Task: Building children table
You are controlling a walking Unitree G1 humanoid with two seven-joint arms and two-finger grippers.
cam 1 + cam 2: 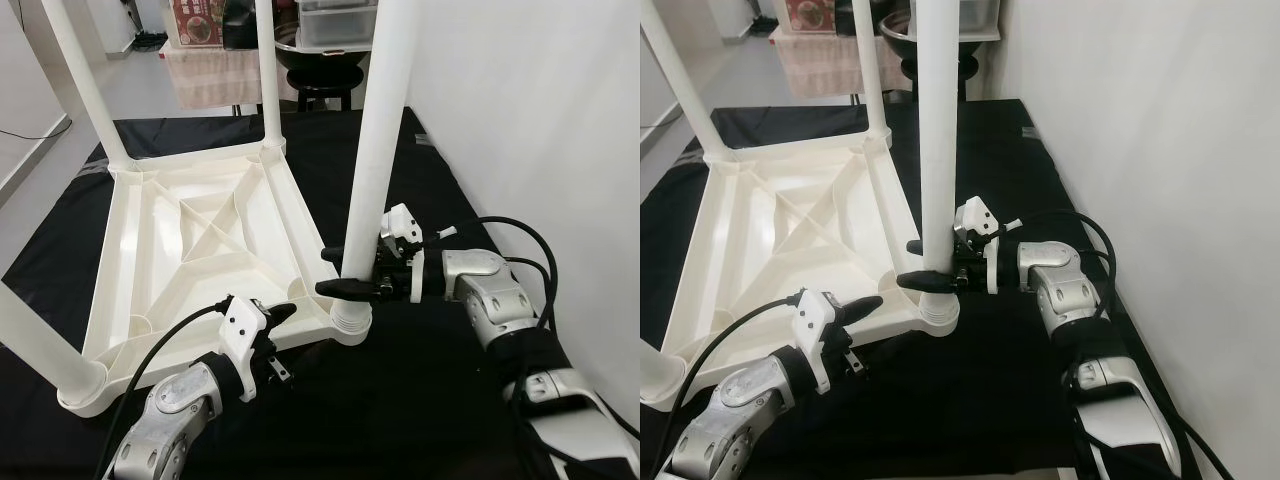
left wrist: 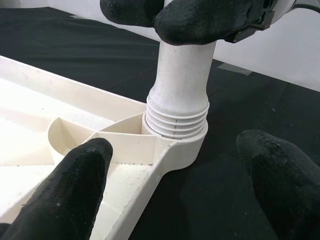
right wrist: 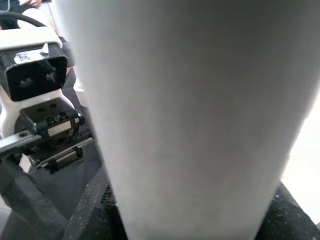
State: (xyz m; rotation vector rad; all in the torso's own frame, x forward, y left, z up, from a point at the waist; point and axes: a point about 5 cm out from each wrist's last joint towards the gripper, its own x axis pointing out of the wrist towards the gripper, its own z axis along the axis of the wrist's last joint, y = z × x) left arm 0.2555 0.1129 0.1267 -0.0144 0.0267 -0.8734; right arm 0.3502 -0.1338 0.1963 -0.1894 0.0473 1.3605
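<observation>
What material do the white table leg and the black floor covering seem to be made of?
The table leg, held by the right gripper, looks like moulded plastic: smooth, slightly glossy, with threads visible at its base. The floor covering looks like matte black fabric or mat; which one is unclear.

Bright, even indoor light; head views sharp, with soft glare on the white wall [image 1: 520, 110] and pale floor [image 1: 120, 95], and the black mat [image 1: 430, 400] swallows shadow detail. Left wrist view: threaded leg [image 2: 179, 107] crisp, near black fingers [image 2: 65, 190] blurred. Right wrist view: the leg, pressed close, is a soft out-of-focus white mass, slightly overexposed at one edge.
</observation>
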